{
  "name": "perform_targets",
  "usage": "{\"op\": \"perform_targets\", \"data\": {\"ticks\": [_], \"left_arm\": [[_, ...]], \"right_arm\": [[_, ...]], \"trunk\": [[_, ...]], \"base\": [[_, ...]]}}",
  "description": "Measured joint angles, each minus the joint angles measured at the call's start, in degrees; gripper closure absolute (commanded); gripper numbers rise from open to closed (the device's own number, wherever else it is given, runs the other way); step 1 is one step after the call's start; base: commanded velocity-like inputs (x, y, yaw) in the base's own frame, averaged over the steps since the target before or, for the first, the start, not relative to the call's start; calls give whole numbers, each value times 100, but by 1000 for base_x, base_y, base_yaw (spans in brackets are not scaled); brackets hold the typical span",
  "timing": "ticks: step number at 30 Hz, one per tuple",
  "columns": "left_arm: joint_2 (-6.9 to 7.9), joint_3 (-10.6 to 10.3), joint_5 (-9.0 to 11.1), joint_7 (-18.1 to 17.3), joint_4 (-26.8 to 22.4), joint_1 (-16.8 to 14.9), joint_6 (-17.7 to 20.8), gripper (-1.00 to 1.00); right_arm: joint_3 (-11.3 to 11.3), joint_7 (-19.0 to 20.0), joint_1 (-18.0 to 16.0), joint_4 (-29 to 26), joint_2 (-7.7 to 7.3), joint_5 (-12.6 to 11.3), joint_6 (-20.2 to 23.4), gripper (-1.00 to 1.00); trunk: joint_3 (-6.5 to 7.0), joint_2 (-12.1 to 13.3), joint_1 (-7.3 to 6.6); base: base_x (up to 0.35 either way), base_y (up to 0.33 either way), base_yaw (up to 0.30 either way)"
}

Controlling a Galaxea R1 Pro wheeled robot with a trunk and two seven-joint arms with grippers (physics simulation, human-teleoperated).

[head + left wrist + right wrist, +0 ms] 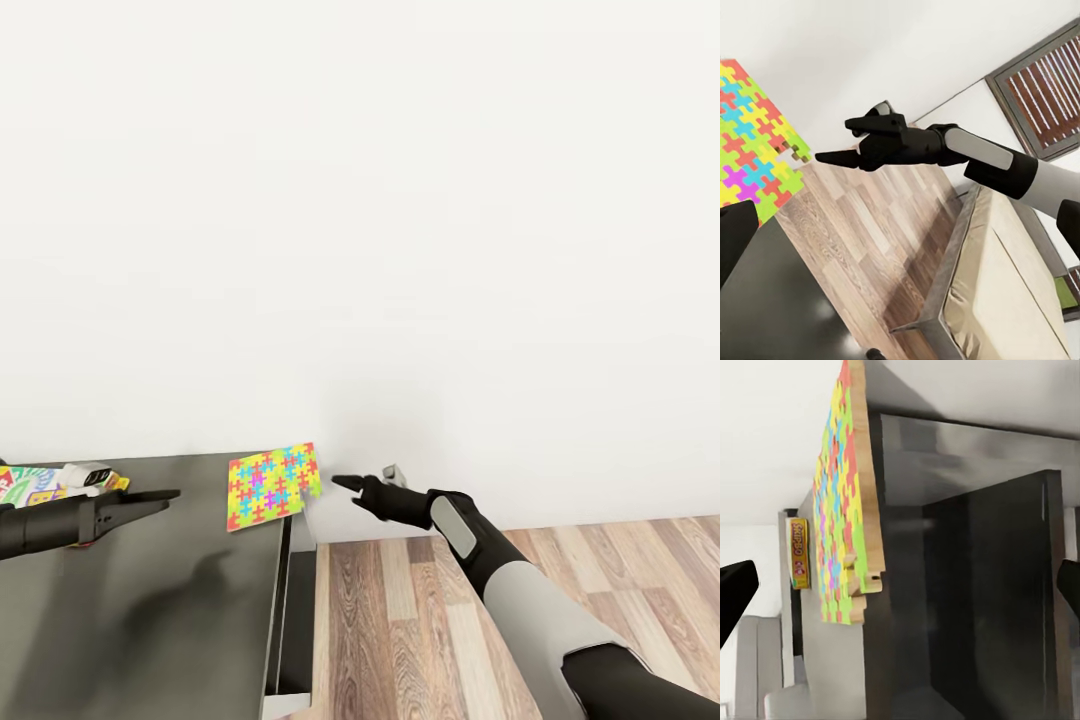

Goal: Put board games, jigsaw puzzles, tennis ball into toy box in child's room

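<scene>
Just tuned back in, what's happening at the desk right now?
Nothing is held yet. The jigsaw puzzle lies at the right end of the dark table, overhanging its edge. The right gripper hangs open beside that edge, pointing at the puzzle. The left gripper hovers over the tabletop; a SKIP-BO board game lies further along.

The dark grey table (pixel 180 600) stands against the white wall. A jigsaw puzzle (pixel 272 485) lies flat at its far right corner, slightly over the edge. A SKIP-BO board game (pixel 30 484) lies far left.
</scene>
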Motion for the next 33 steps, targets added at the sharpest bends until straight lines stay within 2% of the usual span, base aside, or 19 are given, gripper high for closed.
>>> {"op": "perform_targets", "data": {"ticks": [10,16,33], "left_arm": [[2,0,0,0,-2,2,9,-100],[3,1,0,0,-2,0,10,-100],[-1,-7,9,0,-2,-1,10,-100]], "right_arm": [[34,373,10,-257,-7,19,-47,-100],[-6,417,62,-493,-40,-12,-50,-100],[-12,412,79,-536,-55,-24,-56,-100]], "trunk": [[0,0,0],[0,0,0],[0,0,0]], "base": [[0,0,0],[0,0,0],[0,0,0]]}}
